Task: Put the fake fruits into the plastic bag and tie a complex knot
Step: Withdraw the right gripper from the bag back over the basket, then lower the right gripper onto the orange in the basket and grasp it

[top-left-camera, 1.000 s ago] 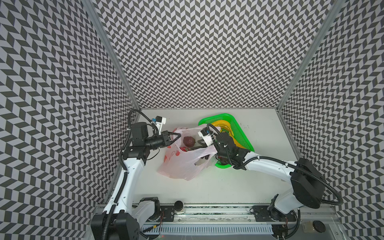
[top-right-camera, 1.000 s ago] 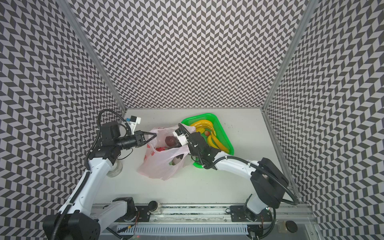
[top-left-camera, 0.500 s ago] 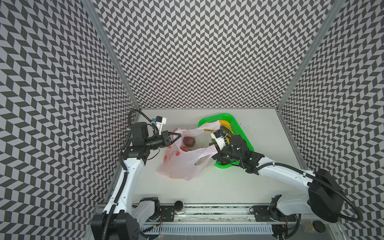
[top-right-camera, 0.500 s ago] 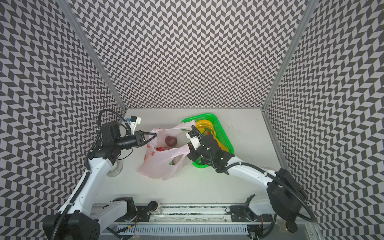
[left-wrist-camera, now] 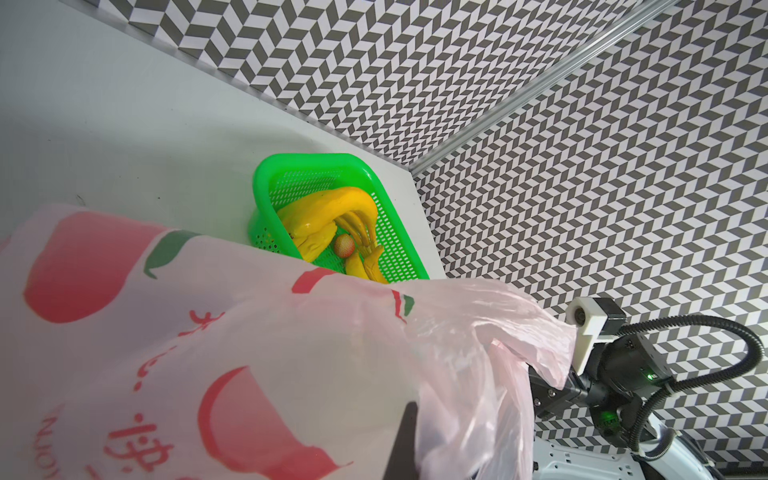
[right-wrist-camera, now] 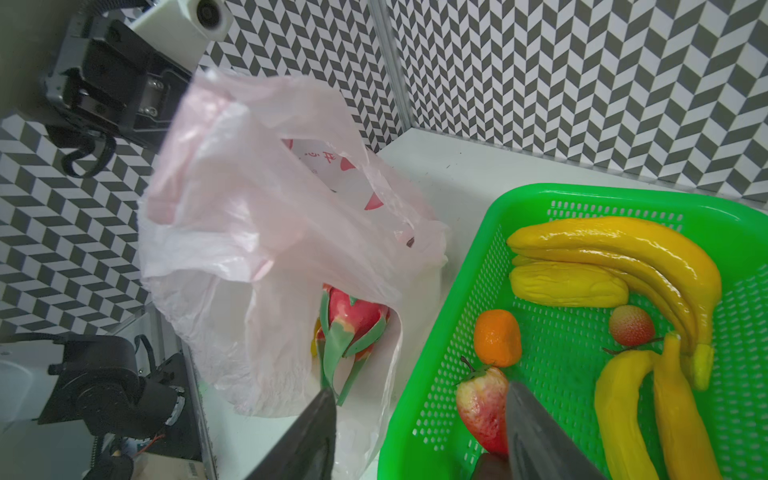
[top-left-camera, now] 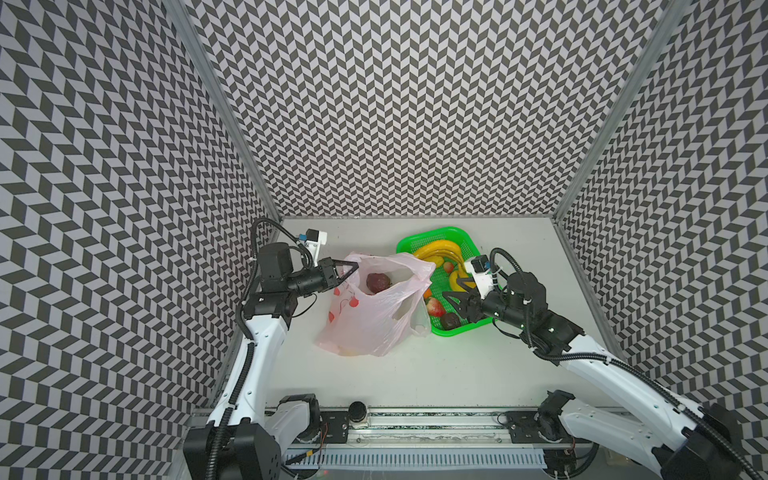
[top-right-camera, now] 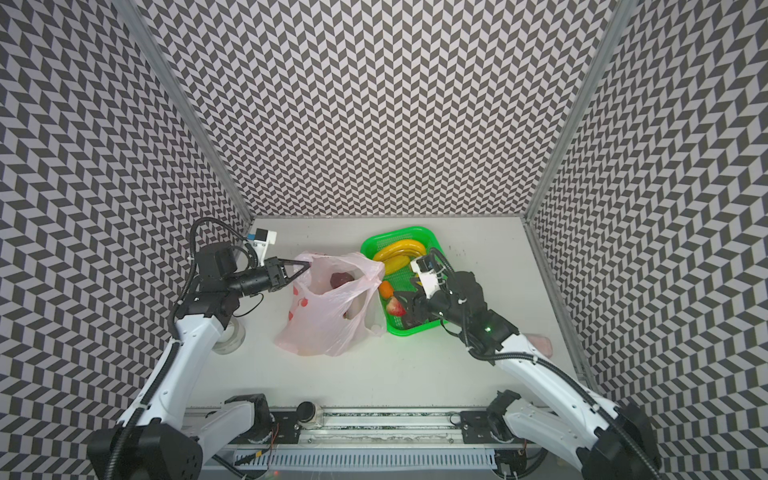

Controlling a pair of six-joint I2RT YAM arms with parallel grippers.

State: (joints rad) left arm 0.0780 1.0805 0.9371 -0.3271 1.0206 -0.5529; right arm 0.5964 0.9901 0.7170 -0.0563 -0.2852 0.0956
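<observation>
Above table (top-left-camera: 457,365), left gripper (top-left-camera: 354,267) pinches plastic bag (top-left-camera: 374,320) (rim).

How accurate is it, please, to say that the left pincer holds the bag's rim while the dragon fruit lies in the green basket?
One detail is wrong: the dragon fruit lies inside the plastic bag, not in the green basket, as the right wrist view shows. The left pincer does hold the bag's rim.

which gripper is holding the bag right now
The left gripper, shut on the rim of the plastic bag; the right gripper hangs open at the green basket.
</observation>
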